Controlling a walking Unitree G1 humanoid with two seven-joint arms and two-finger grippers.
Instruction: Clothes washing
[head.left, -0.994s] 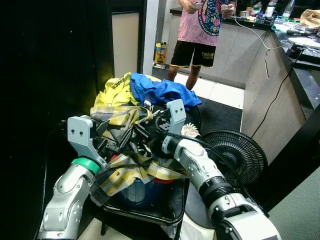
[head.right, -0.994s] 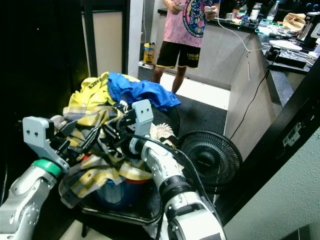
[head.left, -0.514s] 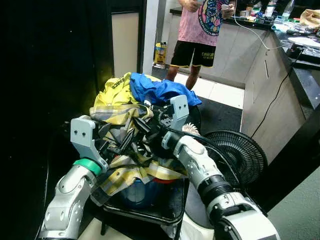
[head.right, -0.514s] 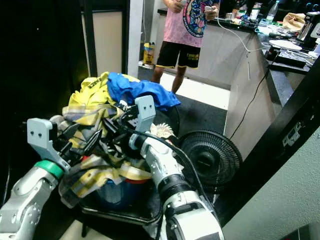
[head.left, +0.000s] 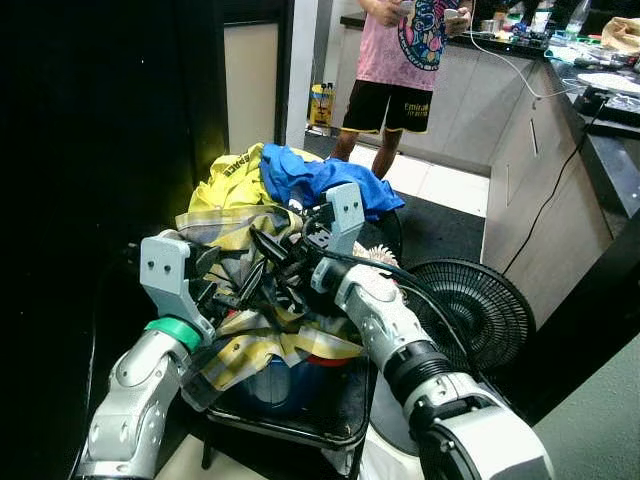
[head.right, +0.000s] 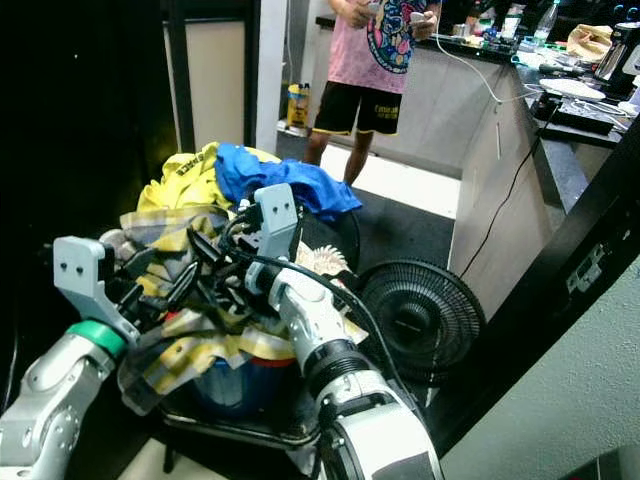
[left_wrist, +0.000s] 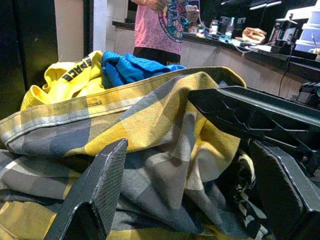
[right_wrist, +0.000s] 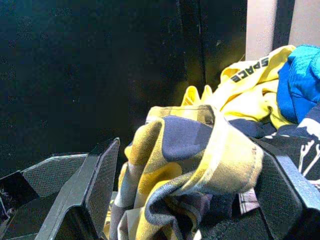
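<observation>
Clothes (head.left: 245, 215) heaped over blue basket (head.left: 275, 385), both grippers among them.

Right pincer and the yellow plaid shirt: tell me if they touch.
Touching. The right wrist view shows the plaid shirt bunched between the open right pincer, pressed against its fingers.

Crumpled yellow-and-grey plaid shirt (head.left: 240, 240) atop heaped clothes: yellow top (head.left: 232, 180), blue garment (head.left: 315, 183)

person (head.left: 395, 60) cut off above chest, basket (head.left: 290, 385) mostly buried
</observation>
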